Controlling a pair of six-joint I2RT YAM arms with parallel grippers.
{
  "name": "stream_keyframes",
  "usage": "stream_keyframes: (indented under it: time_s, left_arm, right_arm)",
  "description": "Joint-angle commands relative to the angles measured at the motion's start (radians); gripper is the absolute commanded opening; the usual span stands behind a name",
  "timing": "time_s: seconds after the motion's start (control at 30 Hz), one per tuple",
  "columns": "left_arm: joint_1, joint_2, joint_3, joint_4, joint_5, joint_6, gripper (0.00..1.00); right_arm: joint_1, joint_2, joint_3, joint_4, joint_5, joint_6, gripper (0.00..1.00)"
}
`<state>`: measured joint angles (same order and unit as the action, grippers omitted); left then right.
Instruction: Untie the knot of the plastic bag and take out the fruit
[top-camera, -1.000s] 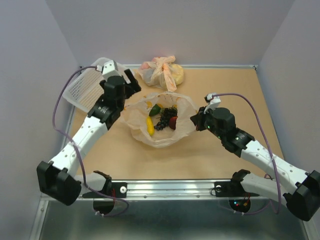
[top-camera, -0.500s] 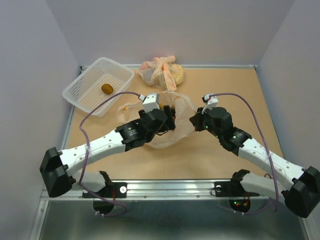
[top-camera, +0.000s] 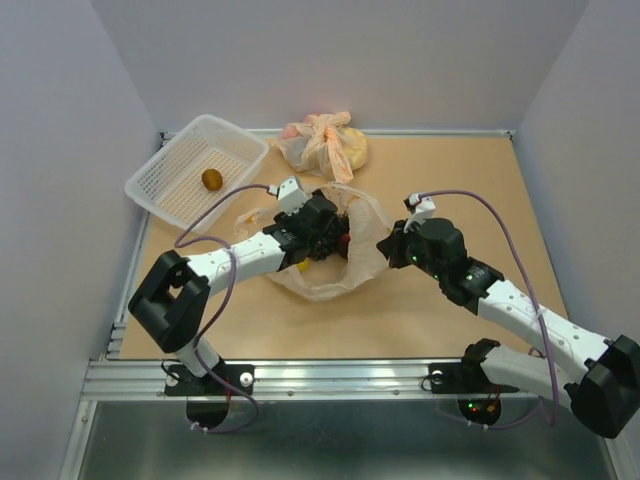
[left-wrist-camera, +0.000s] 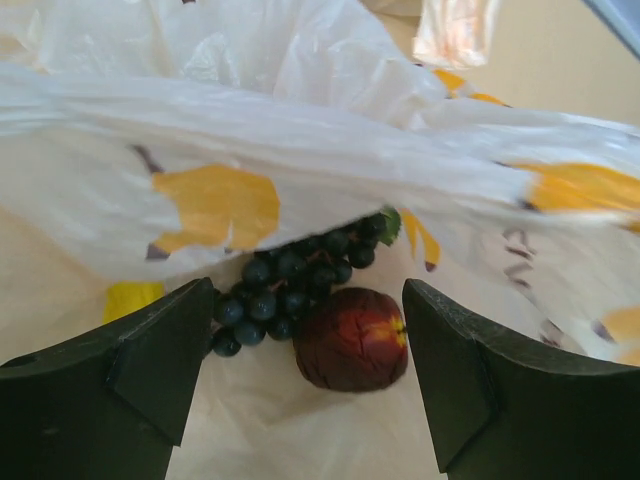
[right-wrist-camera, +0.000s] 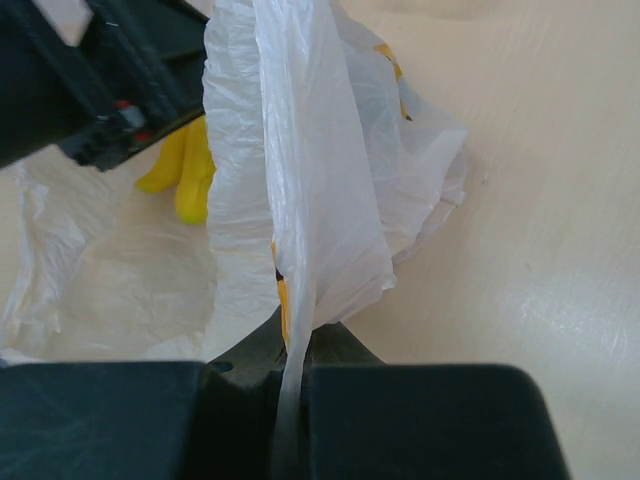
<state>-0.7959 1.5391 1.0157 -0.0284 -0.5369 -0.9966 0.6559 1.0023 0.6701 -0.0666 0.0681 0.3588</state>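
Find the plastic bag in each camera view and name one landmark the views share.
Top external: the plastic bag lies open mid-picture.
Left wrist: its film drapes across the upper frame, above the grapes and the plum.
Right wrist: a fold runs up the middle, pinched in the right hand.
Shared landmark: the left hand, reaching into the bag; black shape top left in the right wrist view.

The kiwi (top-camera: 212, 178) lies in the basket (top-camera: 185, 197), left of the plastic bag (top-camera: 366, 250).

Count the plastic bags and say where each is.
2. The plastic bag lies open mid-table, its rim held by the right gripper; a second, knotted bag sits by the far wall.
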Motion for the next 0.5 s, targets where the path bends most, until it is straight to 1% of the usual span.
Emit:
stream_keyframes:
  time_s: [0.0,0.1,0.2,0.27,0.3,0.47]
  left_arm:
    - [0.004,0.097,0.093,0.068,-0.028,-0.062,0.88]
    - [0.011,0.162,0.139,0.068,-0.044,-0.086,0.88]
    - [0.021,0.197,0.152,0.065,-0.098,-0.120,0.88]
    - [0.040,0.204,0.152,0.056,-0.133,-0.163,0.90]
    - [0.044,0.207,0.149,0.055,-0.146,-0.171,0.91]
    - [0.064,0.239,0.169,0.030,-0.225,-0.244,0.93]
  right_arm:
    - [0.004,-0.030,-0.027,0.039,-0.033,0.016,0.00]
    - [0.002,-0.028,-0.026,0.039,-0.042,0.006,0.00]
    - [0.004,-0.016,-0.024,0.040,-0.053,0.000,0.00]
    - [0.004,-0.008,-0.021,0.047,-0.062,0.002,0.00]
    - [0.004,-0.001,-0.020,0.050,-0.091,0.000,0.00]
    - [0.004,0.009,-0.012,0.059,-0.116,0.002,0.00]
